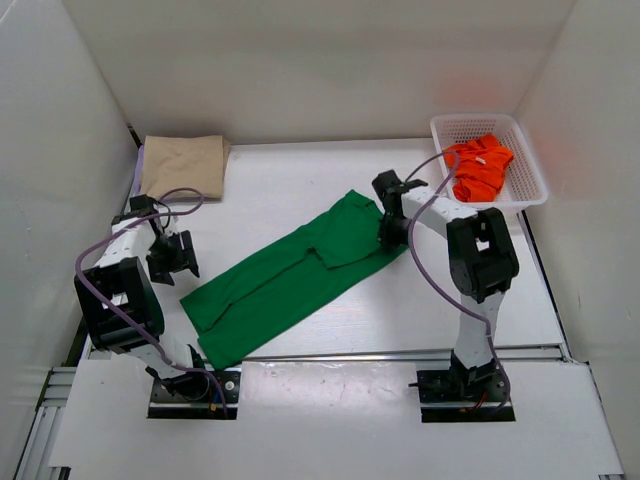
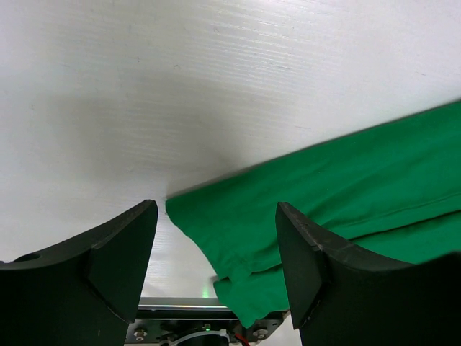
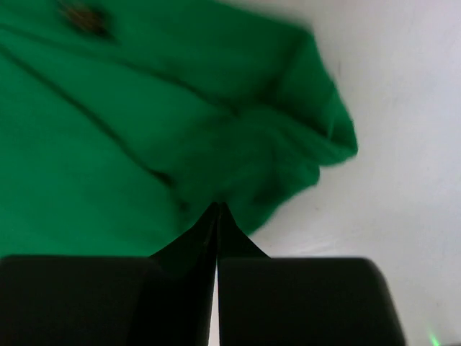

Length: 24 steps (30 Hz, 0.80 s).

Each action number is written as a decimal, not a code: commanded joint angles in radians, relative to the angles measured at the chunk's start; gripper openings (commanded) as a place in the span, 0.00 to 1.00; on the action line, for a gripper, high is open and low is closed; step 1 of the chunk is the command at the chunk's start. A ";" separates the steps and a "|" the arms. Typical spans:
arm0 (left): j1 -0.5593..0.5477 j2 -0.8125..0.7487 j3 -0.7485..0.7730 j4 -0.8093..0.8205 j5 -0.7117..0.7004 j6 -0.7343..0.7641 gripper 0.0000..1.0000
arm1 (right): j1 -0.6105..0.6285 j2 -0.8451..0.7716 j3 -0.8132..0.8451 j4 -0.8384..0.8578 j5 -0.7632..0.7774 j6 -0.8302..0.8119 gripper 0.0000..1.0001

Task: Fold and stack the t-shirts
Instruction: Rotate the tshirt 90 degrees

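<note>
White walls enclose a white desk (image 1: 300,170) on three sides, seen from above with two white and black robot arms mounted at its near edge. Across the middle of the desk, running diagonally from near left to far right, lies a soft green cloth t-shirt (image 1: 290,275), already folded lengthwise into a long narrow band. A tan beige cloth t-shirt (image 1: 182,165) sits folded into a square at the far left corner. At the far right, a bright orange-red cloth t-shirt (image 1: 478,165) lies crumpled inside a white plastic lattice basket (image 1: 530,170). No lavender shirt can be made out with certainty. The left gripper (image 1: 172,258) is just beside the band's near left end, its jaws spread wide and empty, with the green hem corner showing between them a little way ahead. The right gripper (image 1: 388,228) is at the far right end of the band, its jaws closed and empty above the green cloth, though its own camera view is blurred. The green shirt looks light, limp and quick to wrinkle, so it should drape and slide rather than hold its shape. The likeliest good holds are the corners of each short end, pinched through all layers so the fold stays together.
</note>
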 commanded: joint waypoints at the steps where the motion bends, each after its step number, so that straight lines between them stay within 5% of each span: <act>1: 0.006 -0.013 0.029 0.001 0.002 0.001 0.77 | 0.015 -0.017 -0.052 0.017 -0.039 0.063 0.00; 8: 0.006 -0.032 0.001 0.001 -0.030 0.001 0.77 | -0.075 0.262 0.189 -0.021 -0.108 0.114 0.00; 12: 0.006 -0.001 0.001 0.001 -0.050 0.001 0.77 | -0.163 0.416 0.504 0.077 -0.162 0.196 0.00; 16: 0.006 0.053 0.041 0.001 -0.050 0.001 0.77 | -0.172 0.650 1.023 0.248 -0.220 0.196 0.00; 20: -0.004 0.093 0.082 -0.023 -0.039 0.001 0.77 | -0.172 0.573 0.911 0.566 -0.335 0.196 0.02; 24: -0.014 0.072 0.110 -0.066 -0.027 0.001 0.77 | -0.163 0.429 0.808 0.582 -0.446 0.013 0.08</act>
